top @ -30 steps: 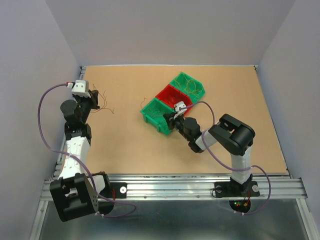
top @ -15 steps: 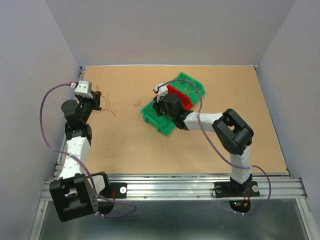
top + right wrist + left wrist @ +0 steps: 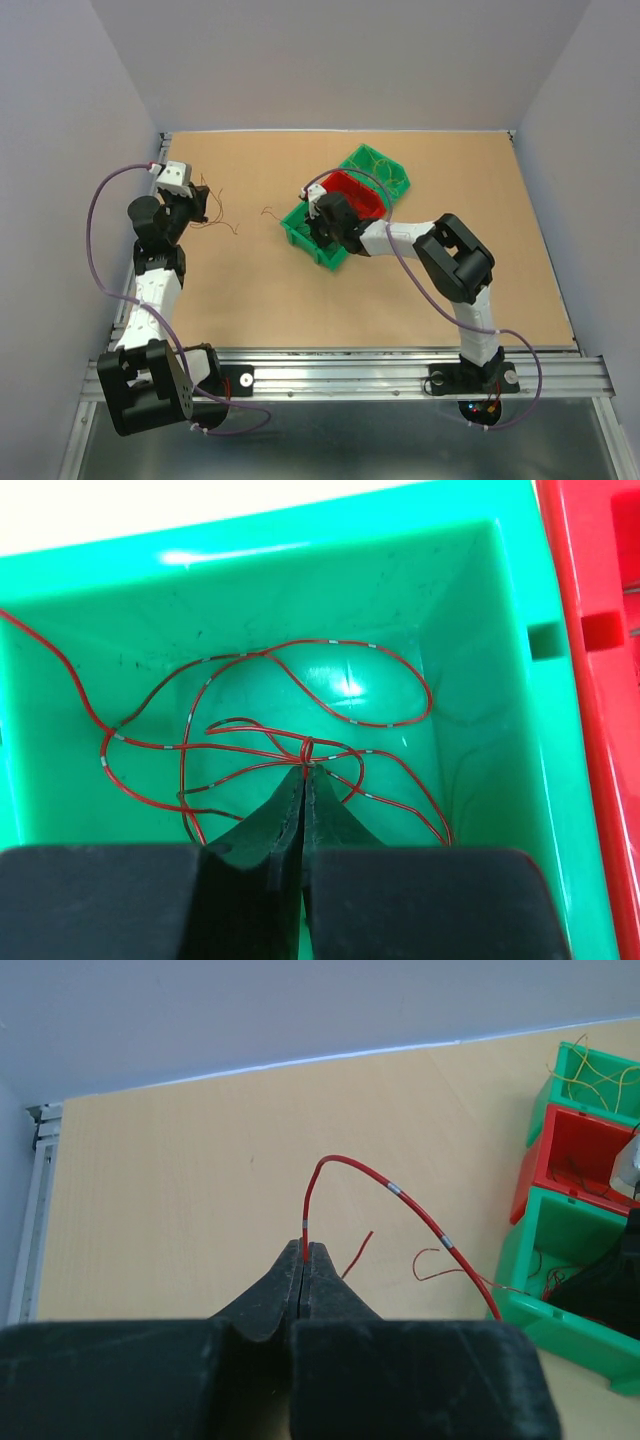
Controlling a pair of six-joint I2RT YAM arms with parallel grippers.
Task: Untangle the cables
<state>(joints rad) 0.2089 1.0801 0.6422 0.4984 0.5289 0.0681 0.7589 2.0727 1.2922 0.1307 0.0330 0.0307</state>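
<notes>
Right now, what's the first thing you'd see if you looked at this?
The bright green bin jumps out, with a tangle of red cables inside that the right gripper pinches. Over at the table's left side, the left gripper pinches one red cable that arches up like a rainbow.

Bright, even overhead light, soft shadows, a glare patch on the green bin's (image 3: pixel 345 685) floor.

Red cables (image 3: pixel 365 1170) with small pale grey bands; green bins (image 3: pixel 575 1332); red bin (image 3: pixel 575 1145); tan table (image 3: pixel 180 1180).
</notes>
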